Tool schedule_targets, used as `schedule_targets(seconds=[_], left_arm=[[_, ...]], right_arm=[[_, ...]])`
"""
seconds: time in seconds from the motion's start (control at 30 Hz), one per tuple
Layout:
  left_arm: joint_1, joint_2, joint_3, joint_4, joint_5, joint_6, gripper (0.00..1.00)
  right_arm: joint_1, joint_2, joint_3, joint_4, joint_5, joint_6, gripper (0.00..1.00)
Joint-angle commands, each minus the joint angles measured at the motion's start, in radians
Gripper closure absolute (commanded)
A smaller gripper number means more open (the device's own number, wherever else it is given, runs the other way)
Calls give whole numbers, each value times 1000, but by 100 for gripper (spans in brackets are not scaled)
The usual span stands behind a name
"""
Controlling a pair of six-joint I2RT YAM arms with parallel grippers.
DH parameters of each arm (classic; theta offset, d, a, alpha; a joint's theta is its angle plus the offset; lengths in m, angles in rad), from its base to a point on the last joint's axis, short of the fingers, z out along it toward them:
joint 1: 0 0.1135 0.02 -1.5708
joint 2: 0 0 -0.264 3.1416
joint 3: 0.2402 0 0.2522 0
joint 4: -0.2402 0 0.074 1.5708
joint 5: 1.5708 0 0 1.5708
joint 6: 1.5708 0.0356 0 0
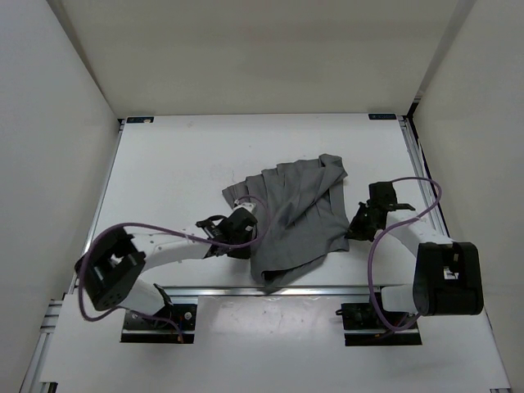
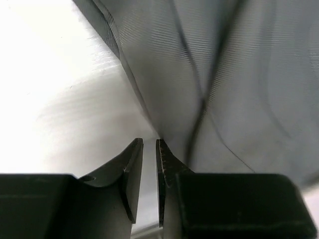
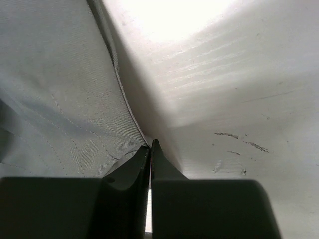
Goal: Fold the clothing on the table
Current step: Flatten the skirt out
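The skirt (image 1: pixel 299 217) lies rumpled between the fingers, folding seemingly barely begun, with the left gripper (image 2: pixel 149 143) narrowly parted and the right gripper (image 3: pixel 150 144) pressed closed.

The white table (image 1: pixel 180 164) is carrying a grey skirt (image 1: pixel 295 213), which is lying rumpled between the left gripper (image 2: pixel 150 143) and the right gripper (image 3: pixel 150 143), its side edges reaching each of them. A silver rail (image 1: pixel 327 290) is running on the near side of both grippers.

Skirt (image 1: pixel 295 217) dark grey, pleated; table (image 1: pixel 180 164) white, rails (image 1: pixel 213 291) silver; arm cables (image 1: pixel 413 179) purple.
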Motion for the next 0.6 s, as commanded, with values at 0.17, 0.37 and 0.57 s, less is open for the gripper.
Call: schedule_targets(seconds=[0.17,0.37,0.57], left_arm=[[68,261,252,6,-42,113,72],[154,350,442,-71,-136,217,72],[253,498,727,-187,-196,322,73]], right_arm=[[69,24,67,7,-35,-11,100],[116,54,60,19,-37,2,100],[167,113,67,70,-60,18,100]])
